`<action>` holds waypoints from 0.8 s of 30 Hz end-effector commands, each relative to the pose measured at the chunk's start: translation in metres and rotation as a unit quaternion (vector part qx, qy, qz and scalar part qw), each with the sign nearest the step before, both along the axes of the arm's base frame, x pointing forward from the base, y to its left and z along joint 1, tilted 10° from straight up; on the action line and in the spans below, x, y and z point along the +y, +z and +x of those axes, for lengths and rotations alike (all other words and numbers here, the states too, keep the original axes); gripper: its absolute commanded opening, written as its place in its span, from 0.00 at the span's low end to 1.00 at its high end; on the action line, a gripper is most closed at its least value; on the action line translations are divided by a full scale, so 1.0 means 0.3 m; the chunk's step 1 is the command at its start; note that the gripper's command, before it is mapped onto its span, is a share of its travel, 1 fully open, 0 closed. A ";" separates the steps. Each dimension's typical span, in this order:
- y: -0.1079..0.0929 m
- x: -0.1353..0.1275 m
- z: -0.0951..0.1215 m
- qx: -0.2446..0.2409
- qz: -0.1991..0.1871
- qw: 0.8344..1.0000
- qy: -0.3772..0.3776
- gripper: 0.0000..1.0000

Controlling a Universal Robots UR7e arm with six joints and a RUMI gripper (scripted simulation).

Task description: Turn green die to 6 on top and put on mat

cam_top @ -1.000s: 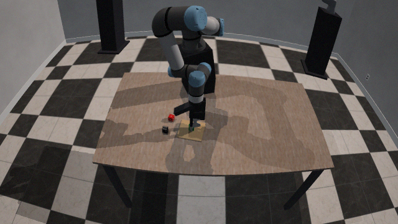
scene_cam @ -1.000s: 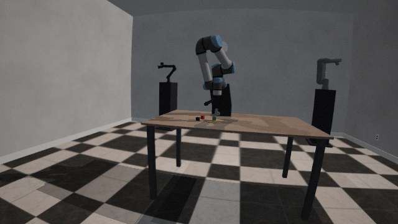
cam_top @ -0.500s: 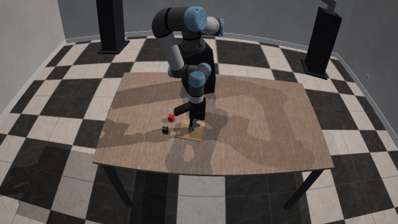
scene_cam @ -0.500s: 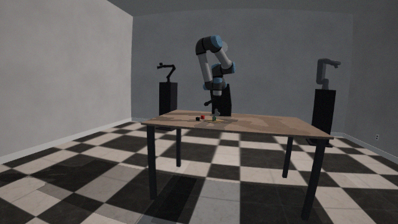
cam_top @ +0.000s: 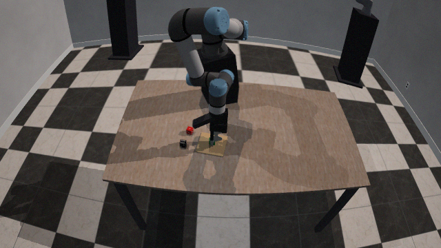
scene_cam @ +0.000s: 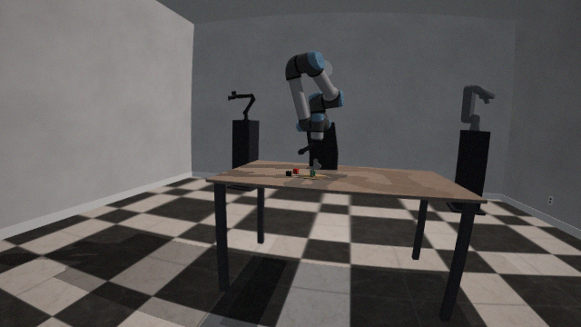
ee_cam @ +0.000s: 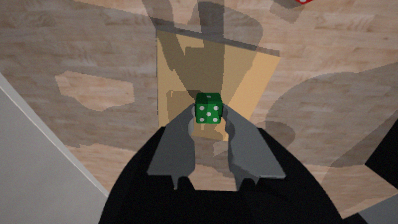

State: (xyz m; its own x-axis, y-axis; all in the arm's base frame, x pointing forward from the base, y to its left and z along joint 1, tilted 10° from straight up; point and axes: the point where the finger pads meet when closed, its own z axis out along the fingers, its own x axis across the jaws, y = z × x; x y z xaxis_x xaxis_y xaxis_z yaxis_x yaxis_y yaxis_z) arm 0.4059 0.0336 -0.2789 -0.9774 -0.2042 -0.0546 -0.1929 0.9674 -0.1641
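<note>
The gripper (ee_cam: 209, 116) is clamped on the green die (ee_cam: 208, 108), held over the tan mat (ee_cam: 252, 75); the face toward the wrist camera shows five pips. Lower it straight and release only once it sits flat, well inside the mat's edges; the top face should be checked for 6. The red die (cam_top: 189, 130) and black die (cam_top: 182, 143) sit left of the mat on the table (cam_top: 293, 145), apart from the descent path.

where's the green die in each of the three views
Top: green die just below the arm's wrist, over the tan mat.
Exterior: a green speck on the far tabletop, right of the red die.
Wrist: picture centre, pinched between the grey fingers.
Shared landmark: the tan mat.
</note>
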 end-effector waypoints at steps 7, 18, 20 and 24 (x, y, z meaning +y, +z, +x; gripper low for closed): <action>0.001 0.000 0.001 -0.001 0.000 1.000 0.000 0.10; -0.004 -0.001 0.002 -0.001 0.000 1.000 0.000 0.10; -0.006 -0.001 0.002 -0.001 0.000 1.000 0.000 0.10; -0.008 -0.001 0.002 -0.001 0.000 1.000 0.000 0.10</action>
State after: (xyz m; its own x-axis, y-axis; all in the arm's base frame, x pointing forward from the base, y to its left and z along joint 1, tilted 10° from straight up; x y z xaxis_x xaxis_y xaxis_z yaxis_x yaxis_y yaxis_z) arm 0.4062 0.0333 -0.2812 -0.9774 -0.2042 -0.0546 -0.1929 0.9674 -0.1641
